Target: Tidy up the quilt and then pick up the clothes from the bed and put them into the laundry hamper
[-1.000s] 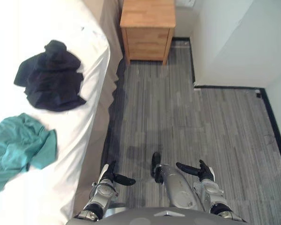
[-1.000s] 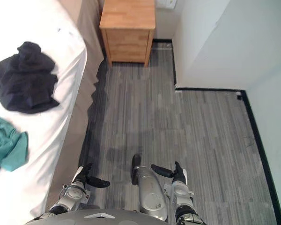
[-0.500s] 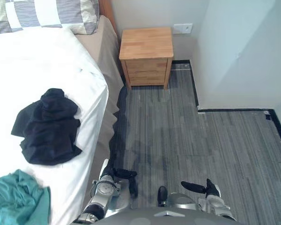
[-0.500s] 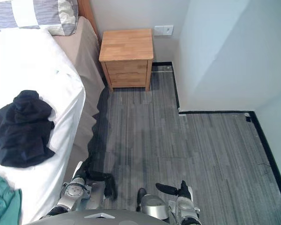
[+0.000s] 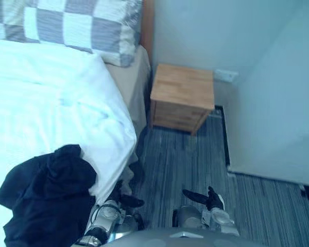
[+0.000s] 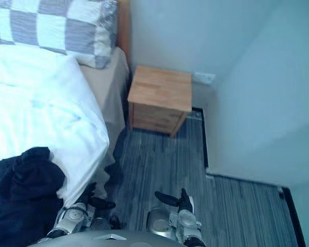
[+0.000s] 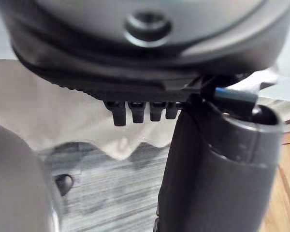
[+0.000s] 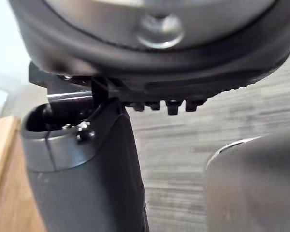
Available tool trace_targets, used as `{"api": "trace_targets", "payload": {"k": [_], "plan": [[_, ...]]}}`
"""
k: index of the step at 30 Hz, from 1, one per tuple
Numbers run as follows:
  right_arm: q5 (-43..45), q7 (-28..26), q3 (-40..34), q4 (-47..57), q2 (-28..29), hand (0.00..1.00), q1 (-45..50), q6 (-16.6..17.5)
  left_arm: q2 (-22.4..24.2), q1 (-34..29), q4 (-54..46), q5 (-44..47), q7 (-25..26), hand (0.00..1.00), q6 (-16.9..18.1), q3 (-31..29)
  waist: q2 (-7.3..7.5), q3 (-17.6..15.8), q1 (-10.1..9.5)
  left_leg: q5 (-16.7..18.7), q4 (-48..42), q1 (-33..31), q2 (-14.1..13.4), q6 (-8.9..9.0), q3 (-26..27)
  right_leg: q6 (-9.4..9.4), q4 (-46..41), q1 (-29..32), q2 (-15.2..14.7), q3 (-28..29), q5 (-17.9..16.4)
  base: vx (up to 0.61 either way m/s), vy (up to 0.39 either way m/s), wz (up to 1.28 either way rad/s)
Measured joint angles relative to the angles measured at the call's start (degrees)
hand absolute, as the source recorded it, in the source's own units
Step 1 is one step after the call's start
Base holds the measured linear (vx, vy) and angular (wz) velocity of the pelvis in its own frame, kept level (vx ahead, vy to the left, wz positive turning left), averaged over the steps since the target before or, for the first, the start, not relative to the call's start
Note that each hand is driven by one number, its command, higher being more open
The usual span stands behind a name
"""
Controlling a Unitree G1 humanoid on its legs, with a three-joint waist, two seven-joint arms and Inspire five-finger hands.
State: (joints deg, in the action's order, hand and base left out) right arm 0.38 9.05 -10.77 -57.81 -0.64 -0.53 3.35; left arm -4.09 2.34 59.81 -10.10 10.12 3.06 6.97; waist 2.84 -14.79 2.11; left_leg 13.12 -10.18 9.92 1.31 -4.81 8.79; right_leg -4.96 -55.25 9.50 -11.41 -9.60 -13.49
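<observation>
The black clothes (image 5: pixel 46 200) lie on the bed (image 5: pixel 51 103) to my left — my left hand (image 5: pixel 122 198) is nearer than my right hand (image 5: pixel 210 199). Both are loose and empty.

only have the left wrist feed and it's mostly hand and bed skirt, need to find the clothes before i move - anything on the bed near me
Observer: Yes, a black garment lies crumpled on the white quilt, near the side edge of the bed, to the robot's left.
Operator: is my left hand on it
Observer: No. The head views put the left hand low beside that edge, over the floor, off the garment.
Operator: right hand holding anything
Observer: No, the right hand is open and empty, out over the floor.
</observation>
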Motion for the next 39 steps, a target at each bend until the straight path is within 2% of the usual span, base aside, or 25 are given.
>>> {"api": "trace_targets", "payload": {"k": [1, 3, 5, 6, 7, 8, 9, 11, 13, 14, 16, 18, 20, 21, 23, 24, 26, 28, 30, 31, 34, 35, 36, 37, 39], "plan": [[-0.05, 0.03, 0.09, 0.06, -0.76, 1.0, -0.6, 0.05, 1.52, 0.04, -0.03, 0.27, 0.49, 1.0, 0.06, 0.09, -1.26, -0.44, 0.03, -0.07, 0.49, 1.91, -1.73, 0.17, -2.02, 1.15, 7.72, 1.18, 0.52, -2.14, -0.67, 0.51, -0.204, 0.91], [-0.24, 0.06, 0.13, 0.28, -1.87, 1.0, -1.11, -0.03, 3.12, 0.15, -0.18, 0.5, 1.62, 1.0, 0.57, 0.37, -3.2, -0.38, 0.51, 0.57, 0.63, 2.42, -4.61, 2.23, -7.32, -0.3, 27.99, 2.55, 1.91, -0.23, 1.01, 0.51, -0.272, 1.33], [-0.92, 0.04, 0.25, 0.2, -2.43, 1.0, -1.87, -0.48, 3.25, 0.14, -0.23, 0.51, 2.41, 1.0, 0.67, 0.06, -3.23, -0.5, 0.67, 2.52, 0.6, 2.37, -6.35, 5.85, -12.62, -1.48, 43.04, 3.98, 1.0, 9.51, 8.03, 0.51, -0.419, 1.47], [-1.32, -0.01, 0.34, 0.19, -2.49, 1.0, -1.98, -0.55, 3.13, -0.01, -0.22, 0.51, 2.55, 1.0, 0.67, -0.37, -3.01, -0.47, 0.66, 3.41, 0.56, 2.44, -6.86, 7.13, -14.19, -2.28, 45.88, 4.06, 0.31, 12.05, 9.53, 0.53, -0.523, 1.47], [-2.12, -0.29, 0.63, 0.19, -2.69, 1.0, -2.34, -0.65, 2.66, -0.11, -0.01, 0.64, 2.83, 1.0, 0.7, -1.71, -2.8, -0.68, 0.4, 5.57, 0.32, 2.88, -8.51, 9.71, -16.78, -6.89, 46.77, 3.62, -0.4, 12.85, 14.63, 0.5, -0.579, 1.17], [-2.36, -0.67, 0.87, 0.19, -3.25, 1.0, -3.1, -0.66, 2.88, 0.17, 0.23, 0.65, 2.97, 1.0, 0.73, -2.61, -4.21, -1.47, 0.26, 6.1, 0.02, 3.14, -10.16, 10.56, -17.61, -6.13, 44.31, 3.59, 0.68, 11.63, 16.37, 0.54, -0.669, 1.39], [-4.62, -1.11, 1.51, 0.07, -5.31, 1.0, -4.81, -0.83, 4.3, 0.05, 0.18, 0.66, 2.78, 1.0, 1.74, -4.45, -6.21, -2.63, -0.12, 3.93, -1.38, 2.24, -12.5, 10.86, -17.46, -3.26, 33.91, 5.88, 1.97, 9.22, 8.89, 0.4, -0.538, 0.99], [-6.63, -1.49, 4.55, 0.03, -6.82, 1.0, -5.22, -0.91, 4.52, -1.36, -0.35, 0.74, 2.72, 1.0, 3.16, -6.9, -7.12, -2.02, -0.34, 0.42, -2.69, 2.1, -15.48, 12.99, -18.06, 0.81, 23.5, 6.25, 1.61, 4.09, 1.94, 0.4, -0.52, 1.24], [-7.04, -1.35, 7.2, 0.08, -7.95, 1.0, -5.46, -0.54, 4.79, -2.15, -0.96, 0.83, 2.7, 1.0, 3.46, -7.85, -8.04, -1.31, -0.14, -2.3, -5.28, -1.91, -18.15, 10.88, -17.2, 2.78, 22.53, 4.72, 1.45, -1.5, -0.72, 0.31, -0.401, 1.56], [-7.81, -1.69, 7.08, -0.26, -8.94, 1.0, -5.76, -0.9, 4.61, -2.14, -1.32, 1.24, 2.57, 1.0, 3.31, -7.83, -8.57, -1.18, 0.6, -6.98, -5.25, -4.7, -20.02, 7.63, -12.97, 3.94, 25.38, 0.88, 0.71, -7.66, -1.39, 0.3, -0.467, 2.42], [-8.1, -4.14, 8.06, -0.72, -9.72, 1.0, -4.21, -1.48, 3.75, -2.09, -1.96, 1.24, 1.82, 1.0, 2.72, -7.84, -7.81, -1.68, 0.98, -6.52, -11.93, -7.99, -22.63, 6.3, 2.59, 4.22, 31.6, -7.07, 0.29, -16.29, -1.48, 0.27, -0.461, 2.39], [-7.88, -4.36, 7.87, -0.82, -10.23, 1.0, -3.54, -1.58, 3.11, -2.34, -2.0, 0.99, 1.32, 1.0, 2.95, -7.79, -7.06, -1.76, -0.09, -2.64, -19.3, -8.76, -21.44, 9.6, 14.02, 4.28, 35.67, -12.35, 0.38, -20.81, -1.5, 0.13, -0.185, 1.5], [-7.87, -3.28, 6.91, -1.09, -9.85, 1.0, -3.96, -1.58, 2.68, -2.24, -1.97, 0.49, -0.07, 1.0, 2.61, -6.93, -7.2, -1.72, -0.26, 1.84, -22.97, -11.09, -14.96, 12.4, 17.98, 4.46, 37.4, -16.4, 0.3, -26.71, -1.61, 0.11, -0.086, 1.41], [-7.8, -3.23, 6.22, -1.11, -9.6, 1.0, -4.05, -1.58, 2.63, -2.08, -1.96, 0.5, -0.48, 1.0, 2.35, -6.6, -7.19, -1.71, -0.25, 2.5, -22.42, -11.69, -13.45, 12.12, 18.93, 4.47, 37.32, -17.15, 0.23, -27.91, -1.63, 0.09, -0.011, 1.48], [-5.61, -2.43, 1.27, -2.41, -7.9, 1.0, -3.07, -1.67, 2.22, -1.88, -1.75, 0.52, -1.06, 1.0, 1.66, -4.16, -7.19, -0.99, 0.24, 2.63, -12.02, -9.47, -10.39, 4.21, 26.57, 4.41, 34.83, -19.69, 0.53, -32.34, -1.67, 0.1, 0.056, 1.69], [-5.62, -2.13, 0.49, -2.57, -7.03, 1.0, -2.41, -1.7, 1.96, -1.88, -1.68, 0.49, -1.17, 1.0, 1.6, -3.57, -6.66, -0.65, 0.43, 2.37, -9.43, -8.74, -9.24, 4.14, 25.43, 4.41, 33.15, -19.63, 0.12, -32.53, -1.64, 0.13, 0.08, 1.6], [-4.82, -2.23, -1.01, -3.29, -3.47, 1.0, -1.67, -2.28, -0.59, -1.63, -1.71, 0.96, -1.96, 1.0, 0.79, -3.5, -2.04, -0.29, 0.2, -1.74, -0.76, -4.9, -4.39, 4.16, 21.74, 2.74, 20.58, -16.45, -5.31, -28.8, -0.56, 0.16, 0.049, 1.02], [-3.86, -2.3, -1.1, -3.17, -2.67, 1.0, -1.63, -2.33, -1.63, -1.58, -0.66, 0.89, -1.96, 1.0, 0.36, -3.39, -1.04, 0.4, 0.6, -1.94, 0.61, -4.45, -4.31, 4.13, 19.36, 1.38, 6.85, -8.11, -6.47, -19.05, 1.58, 0.16, -0.043, 0.56], [-3.88, -2.27, -2.3, -2.0, -2.55, 1.0, -1.66, -2.38, -2.39, -1.32, 0.51, 0.41, -1.98, 1.0, 0.23, -3.4, -1.13, 0.31, 1.31, -2.2, 1.18, -2.93, -6.33, 4.5, 17.43, -0.46, 4.31, -3.09, -2.22, -9.69, -0.99, 0.21, -0.087, 0.59], [-3.88, -2.14, -2.93, -2.01, -2.67, 1.0, -1.24, -2.42, -2.59, -1.26, 0.8, 0.17, -2.03, 1.0, 0.05, -3.39, -1.52, 0.15, 1.34, -2.47, 1.46, -1.58, -7.8, 4.97, 16.14, 0.09, 6.65, -1.38, 0.64, -5.54, -2.29, 0.19, -0.106, 0.68], [-3.77, -1.26, -3.33, -1.2, -2.75, 1.0, 1.17, -1.93, -2.61, -1.46, 1.05, -0.19, -2.07, 1.0, 0.0, -3.3, -0.56, 0.73, 1.4, -3.43, 2.92, 0.35, -7.78, 6.89, 12.38, -0.02, 25.85, -0.84, 0.64, -1.02, -0.67, 0.22, -0.212, 0.85], [-3.03, -1.02, -3.49, -1.71, -1.94, 1.0, 2.26, -2.11, -3.11, -1.86, 0.95, -0.12, -2.1, 1.0, 0.07, -3.45, 1.23, 1.81, 1.27, -3.55, 3.97, 0.76, -6.08, 8.37, 11.41, 0.71, 34.81, -0.84, -0.29, 2.76, 7.55, 0.16, -0.207, 0.6], [-1.94, -1.1, -4.17, -2.18, -1.52, 1.0, 2.6, -2.16, -3.67, -1.8, 1.31, -0.15, -2.13, 1.0, -0.02, -3.67, 2.43, 2.33, 1.36, -3.04, 4.69, 1.53, -5.05, 9.47, 10.86, -2.2, 35.85, -0.62, -0.72, 4.79, 9.27, 0.22, -0.243, 0.37], [-1.12, -1.07, -5.6, -2.1, -1.9, 1.0, 3.69, -2.06, -2.24, -2.12, 1.68, -0.11, -1.98, 1.0, -0.22, -4.61, -0.31, 2.77, 1.22, -3.99, 6.83, 2.85, -7.16, 11.2, 11.46, -0.83, 36.64, -1.73, 1.44, 4.78, 10.04, 0.22, -0.202, -0.1], [0.44, -0.63, -6.97, -2.26, -2.41, 1.0, 5.0, -1.37, -1.26, -2.66, 2.54, 0.29, -1.87, 1.0, -1.28, -7.33, -2.31, 3.81, 1.42, -4.35, 8.03, 3.74, -9.21, 12.1, 13.48, -0.41, 40.76, -3.45, 4.21, 4.98, 10.89, 0.18, -0.151, -0.38]]}}
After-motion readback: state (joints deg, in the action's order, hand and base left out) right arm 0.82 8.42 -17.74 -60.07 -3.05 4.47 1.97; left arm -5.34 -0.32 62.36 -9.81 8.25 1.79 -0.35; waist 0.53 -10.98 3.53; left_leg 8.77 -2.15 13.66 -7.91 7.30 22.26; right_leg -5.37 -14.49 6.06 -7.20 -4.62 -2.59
